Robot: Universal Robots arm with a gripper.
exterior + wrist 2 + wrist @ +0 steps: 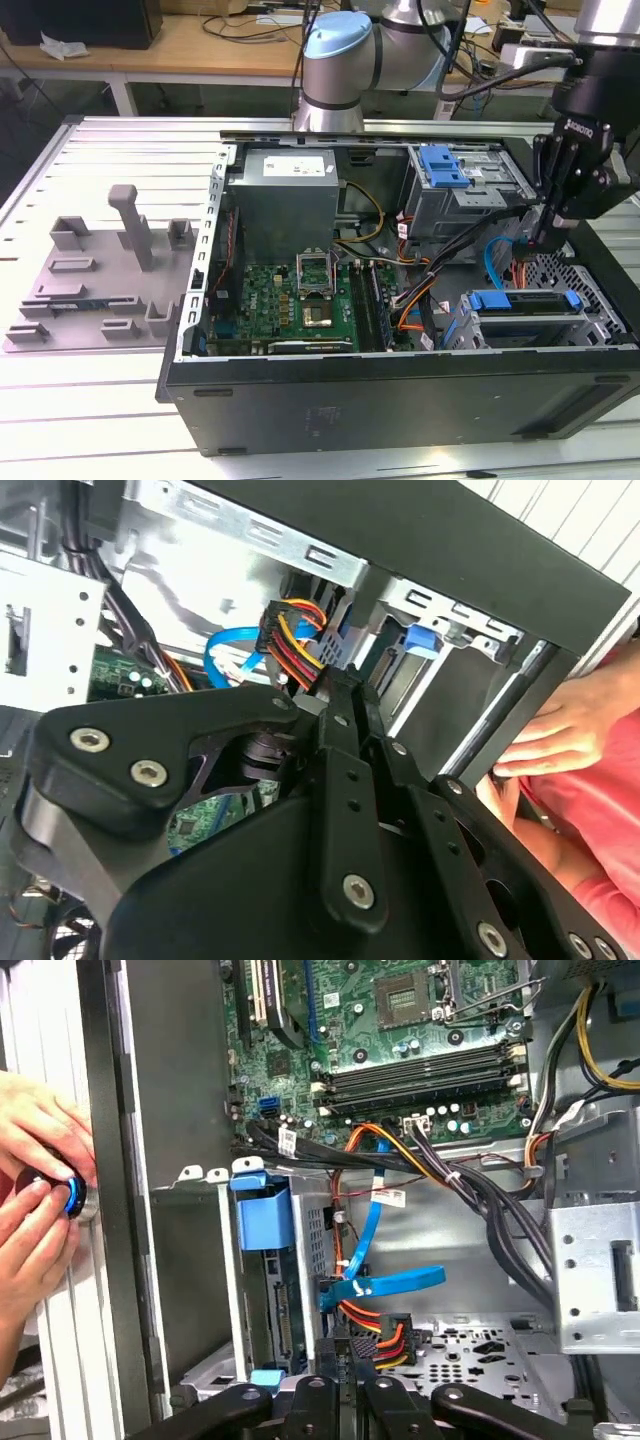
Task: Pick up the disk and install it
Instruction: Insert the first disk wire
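The end effector (541,238) hangs inside the open computer case (400,400). Its fingers are nearly closed, and its tips are just beside a connector (388,1340) with red, yellow and black wires. The disk (520,312) sits in the drive cage (600,318) at the case's corner on the exterior view's right. Its blue carrier rail faces up, near the end effector but apart from it. In the first wrist view a person's hands (35,1245) hold a small blue-ringed round object (72,1198) outside the case wall. The case stands on a slatted metal desk (90,420).
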